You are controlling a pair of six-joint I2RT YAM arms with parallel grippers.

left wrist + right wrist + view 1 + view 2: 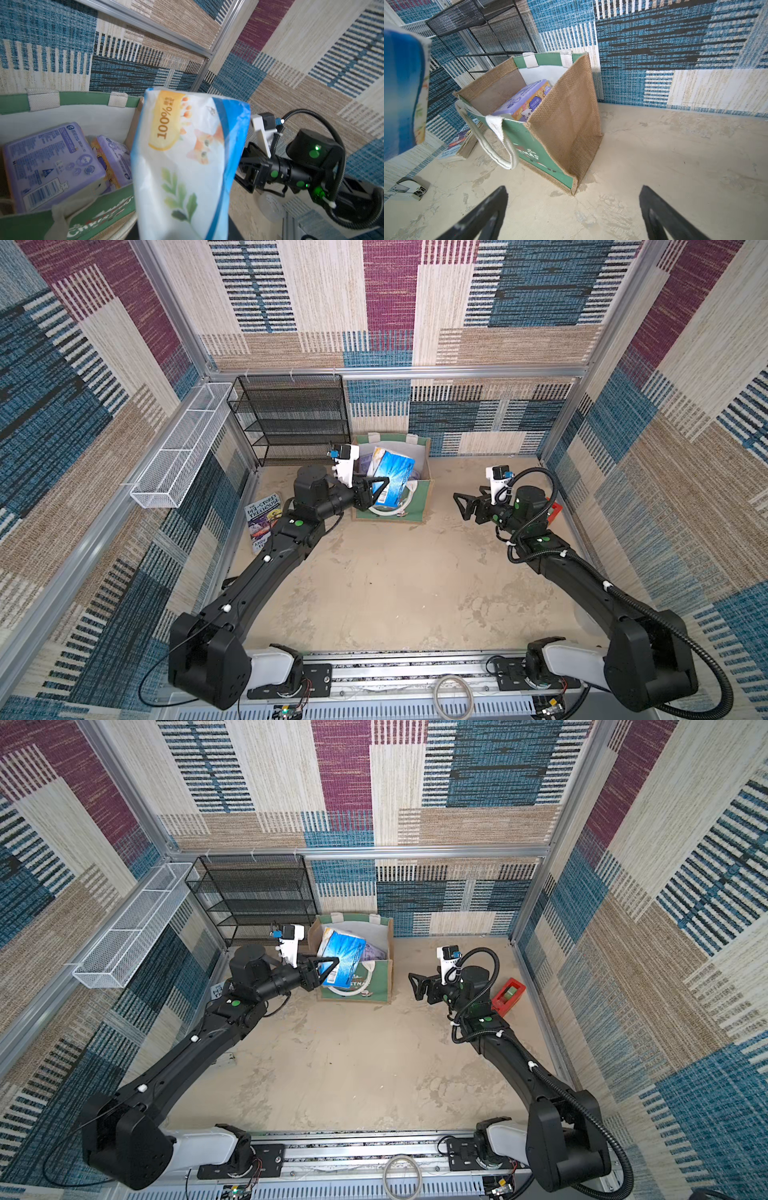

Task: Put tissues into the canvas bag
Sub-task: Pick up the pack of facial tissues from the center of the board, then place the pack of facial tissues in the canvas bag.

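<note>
**Blue-White Pack Held Above Tote as Second Arm Stands Off**

From above, a paperback book [263, 522] lies at the table's 10 o'clock edge, just beside the left arm's wrist and outside the job. The left arm stretches forward from its base at 7 o'clock, then turns its forearm inward toward 12 o'clock. There the left gripper [379, 492] is clenched on one end of the blue-white pack [395, 477] of tissues. The pack hangs tilted above the front rim of the canvas bag [417, 502], not yet inside. Gripping it by the end appears meant to let the free end lead down into the opening. The left wrist view shows two lavender packs [52, 162] already lodged in the bag, so the newcomer will likely have to settle beside or on top of them. Farther right, at 2 o'clock, the right gripper [460, 508] hovers well above bare table with its jaws spread wide and empty. It points at the bag's jute side, probably parked clear of the drop. A red tape dispenser [509, 994] sits behind it near 3 o'clock.
</note>
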